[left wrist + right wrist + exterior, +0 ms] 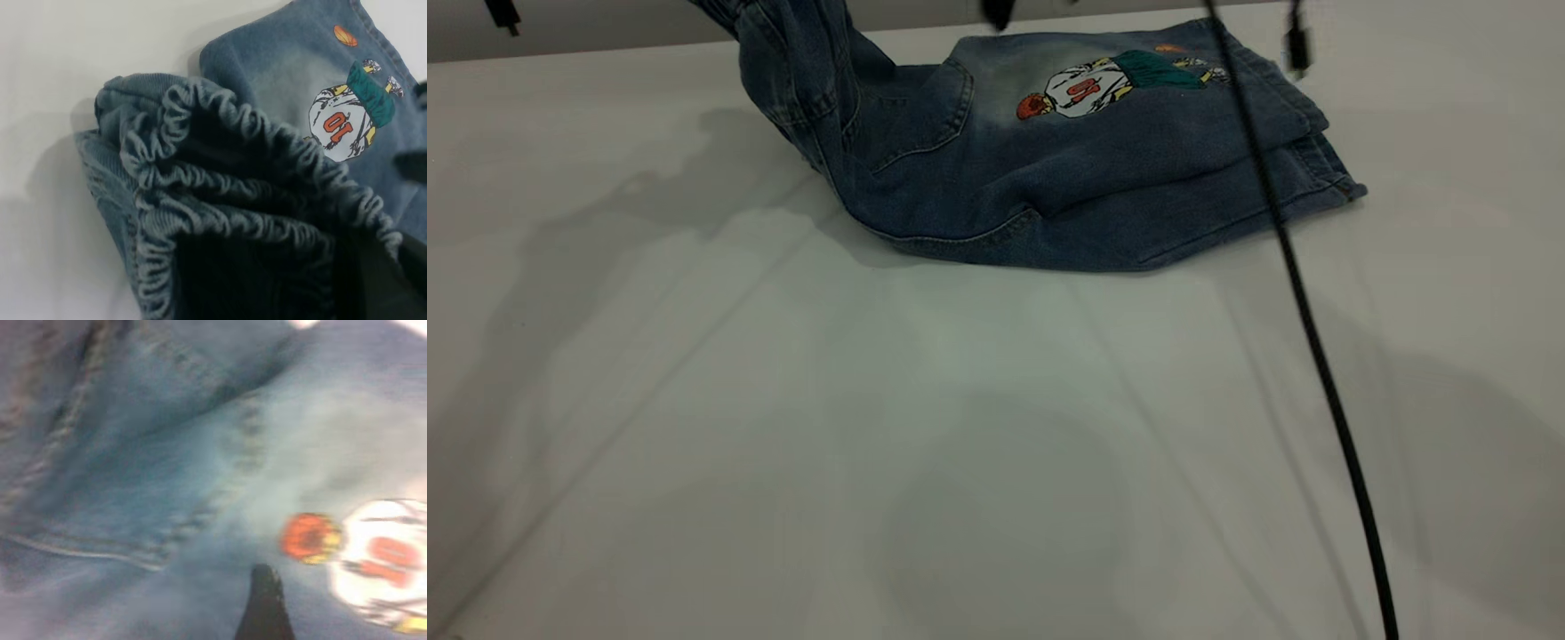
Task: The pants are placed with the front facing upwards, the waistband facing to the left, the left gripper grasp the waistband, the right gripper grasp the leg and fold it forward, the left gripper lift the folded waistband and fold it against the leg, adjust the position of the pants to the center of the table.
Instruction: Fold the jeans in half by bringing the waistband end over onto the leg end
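The pants (1067,178) lie folded lengthwise at the far side of the table (960,427), back side up, with the cartoon figure print (1089,87) and a patch pocket (920,111) showing. The waistband (783,53) end is raised off the table at the left and runs out of the top of the exterior view. In the left wrist view the ruffled waistband (220,187) is bunched right against my left gripper (397,270), which is shut on it. My right gripper (265,605) hovers close over the denim beside the print (373,553).
A black cable (1307,320) hangs across the right side of the exterior view, from the top edge down to the front. Small black hanging parts (503,13) show along the top edge. Bare table spreads in front of the pants.
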Robot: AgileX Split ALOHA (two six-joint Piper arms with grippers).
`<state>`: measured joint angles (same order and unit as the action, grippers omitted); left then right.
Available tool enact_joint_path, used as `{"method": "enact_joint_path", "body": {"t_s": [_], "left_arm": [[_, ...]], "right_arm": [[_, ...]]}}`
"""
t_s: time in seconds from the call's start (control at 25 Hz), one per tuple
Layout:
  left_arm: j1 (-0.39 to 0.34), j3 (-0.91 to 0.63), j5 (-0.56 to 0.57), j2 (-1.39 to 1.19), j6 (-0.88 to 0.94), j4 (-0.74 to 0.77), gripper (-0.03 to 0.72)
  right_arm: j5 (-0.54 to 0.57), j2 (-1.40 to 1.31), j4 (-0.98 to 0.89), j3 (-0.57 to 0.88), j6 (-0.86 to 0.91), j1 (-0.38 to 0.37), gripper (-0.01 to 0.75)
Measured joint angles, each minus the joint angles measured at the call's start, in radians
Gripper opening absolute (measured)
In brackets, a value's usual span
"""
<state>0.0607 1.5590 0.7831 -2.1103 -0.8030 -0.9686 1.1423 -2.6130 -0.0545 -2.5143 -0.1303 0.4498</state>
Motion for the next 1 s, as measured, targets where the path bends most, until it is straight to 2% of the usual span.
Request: {"method": "enact_joint_path", "body": {"t_s": [0.24,0.36,0.68,1.0], "left_arm": [[0.008,0.005,0.015,0.000,-0.027,-0.002,0.048],[0.015,0.031,0.033,0.000,-0.027,-0.001,0.048],[0.064,0.161,0.109,0.000,-0.027,0.000,0.048],[0.149,0.201,0.084,0.000,-0.051,0.005,0.048]], "right_arm": [[0.075,-0.033,0.015,0.003,0.048,-0.141,0.465],[0.079,-0.058,0.023,0.003,0.060,-0.182,0.465],[0.078,-0.120,0.030,0.004,0.073,-0.180,0.465],[0.078,-0.148,-0.030,0.004,0.077,-0.179,0.465]]}}
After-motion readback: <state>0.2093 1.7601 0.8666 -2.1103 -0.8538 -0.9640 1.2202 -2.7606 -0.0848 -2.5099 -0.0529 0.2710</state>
